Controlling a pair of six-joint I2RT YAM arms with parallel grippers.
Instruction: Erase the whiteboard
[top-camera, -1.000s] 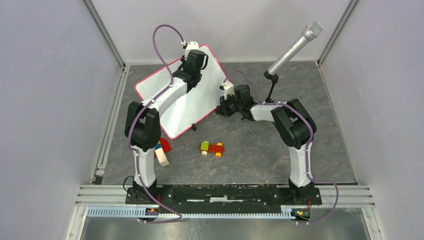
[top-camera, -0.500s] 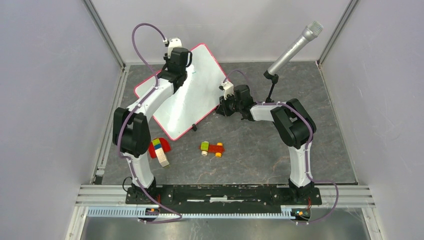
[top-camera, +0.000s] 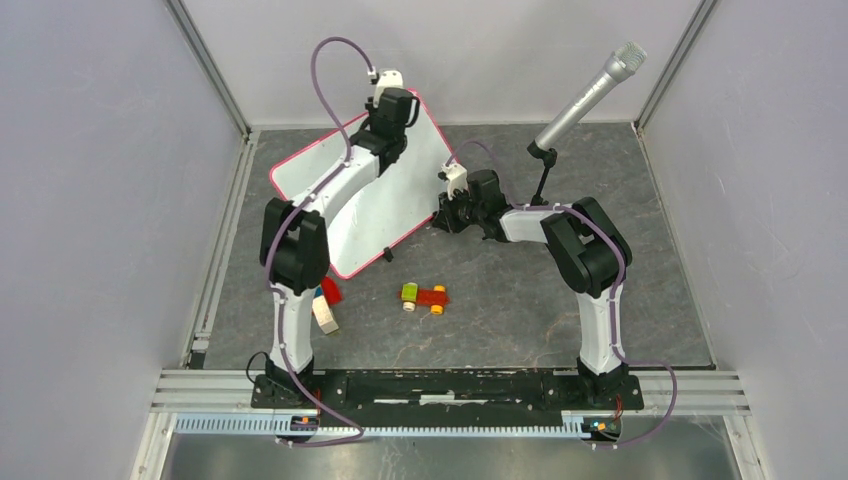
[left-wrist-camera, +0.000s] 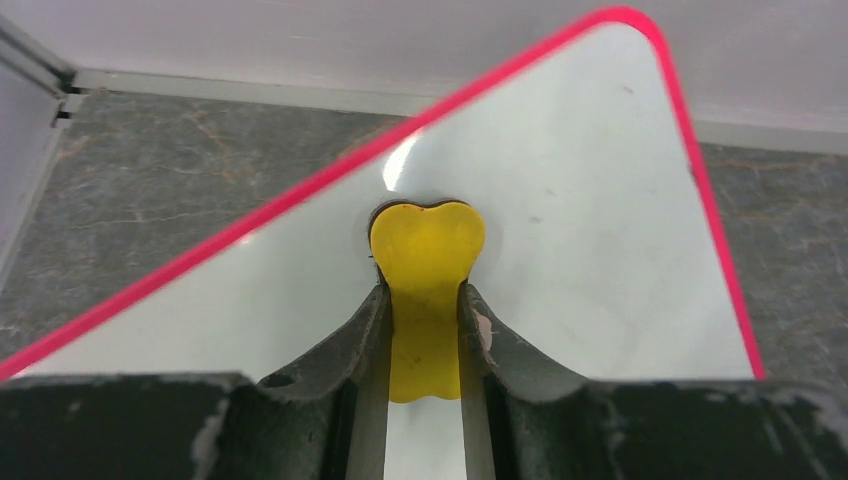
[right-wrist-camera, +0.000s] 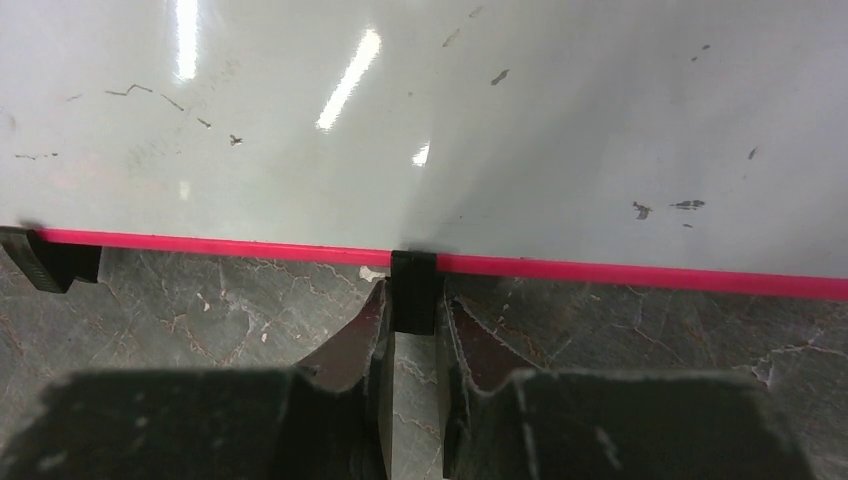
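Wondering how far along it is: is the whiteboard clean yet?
Not fully: the right wrist view shows small dark specks on the whiteboard.

Through the wrist camera I saw my left gripper (left-wrist-camera: 425, 295) clamped on a yellow eraser (left-wrist-camera: 427, 235), its lobed head against the whiteboard (left-wrist-camera: 580, 220) near the rounded, pink-rimmed far corner, with the grey marbled table (left-wrist-camera: 180, 170) beyond.

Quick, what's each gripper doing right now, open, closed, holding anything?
Left gripper: closed on the yellow eraser, which sits on the whiteboard.
Right gripper: closed on the black clip foot at the whiteboard's rim.
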